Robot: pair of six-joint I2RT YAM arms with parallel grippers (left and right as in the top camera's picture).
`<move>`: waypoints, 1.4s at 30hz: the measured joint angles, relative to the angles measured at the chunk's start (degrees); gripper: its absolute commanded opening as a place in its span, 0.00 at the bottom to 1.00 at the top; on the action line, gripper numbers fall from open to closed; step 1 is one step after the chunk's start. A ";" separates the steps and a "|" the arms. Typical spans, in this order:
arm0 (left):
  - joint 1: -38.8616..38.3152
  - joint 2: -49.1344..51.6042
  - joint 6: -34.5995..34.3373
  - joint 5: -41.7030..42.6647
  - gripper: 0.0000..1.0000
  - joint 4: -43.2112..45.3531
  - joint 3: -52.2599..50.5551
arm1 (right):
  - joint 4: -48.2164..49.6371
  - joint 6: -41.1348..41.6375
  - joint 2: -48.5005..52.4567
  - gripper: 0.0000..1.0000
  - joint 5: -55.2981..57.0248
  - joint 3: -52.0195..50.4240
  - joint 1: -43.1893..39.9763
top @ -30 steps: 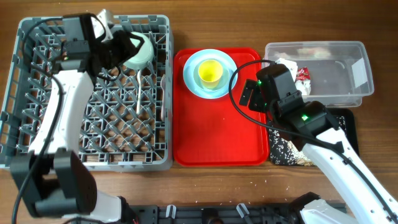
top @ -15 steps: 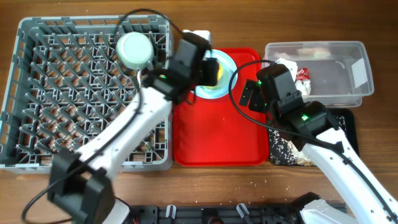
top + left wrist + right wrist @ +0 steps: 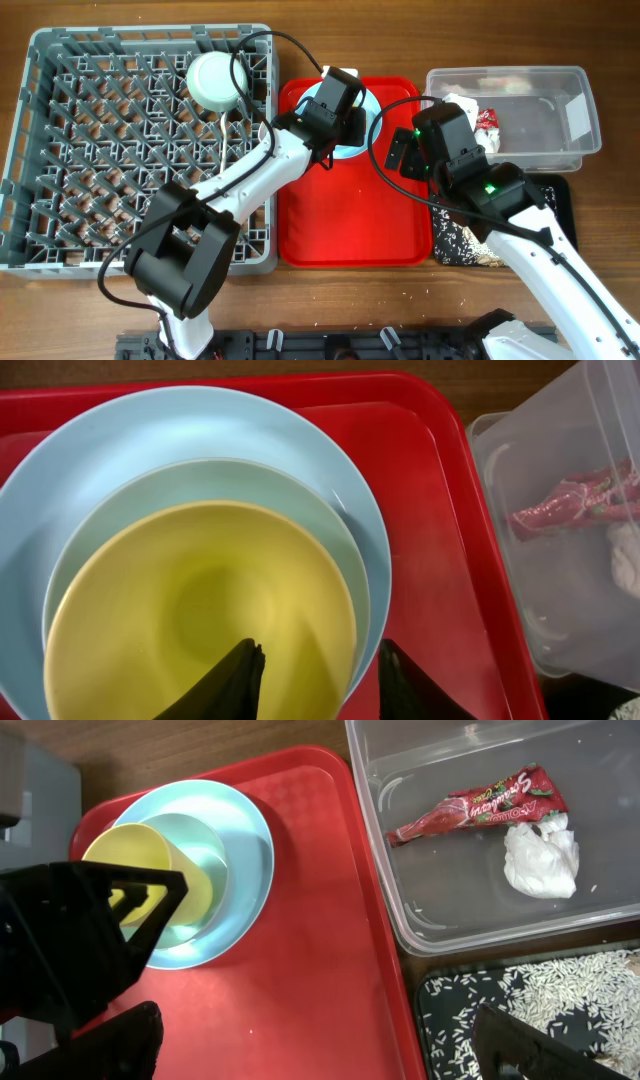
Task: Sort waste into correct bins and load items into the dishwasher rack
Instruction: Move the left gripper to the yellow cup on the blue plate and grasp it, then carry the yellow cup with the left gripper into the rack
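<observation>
1. Left claw [image 3: 320,672]: jaws apart, gripping nothing. One finger [image 3: 240,675] stood over the hollow of the yellow cup [image 3: 200,610], the other outside its rim. Whether either touched the cup could not be told.
2. Yellow cup: directly under the left claw, nested upright in a mint-green bowl [image 3: 200,475].
3. Pale blue plate [image 3: 200,420]: beneath the bowl and the left claw, lying on the red tray [image 3: 430,510].
4. Right claw [image 3: 320,1055]: jaws wide apart and empty, held above the red tray's edge, with the stacked dishes ahead of it on its left.
5. Clear tub [image 3: 400,910]: ahead of the right claw on its right. It held the red-and-white wrapper [image 3: 470,810] and the white tissue wad [image 3: 540,855], the two touching.
6. Black tray [image 3: 440,985]: just beside the right claw's right finger, strewn with pale crumbs [image 3: 540,1000].
7. Dishwasher rack [image 3: 100,150]: on the tabletop, on the left claw's far side from the tub. One pale bowl [image 3: 215,80] lay upturned near its back edge.
</observation>
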 measured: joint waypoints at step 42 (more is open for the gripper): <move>45.00 1.31 19.32 84.59 0.04 -32.52 -8.07 | 0.00 0.00 0.00 1.00 0.00 0.00 0.00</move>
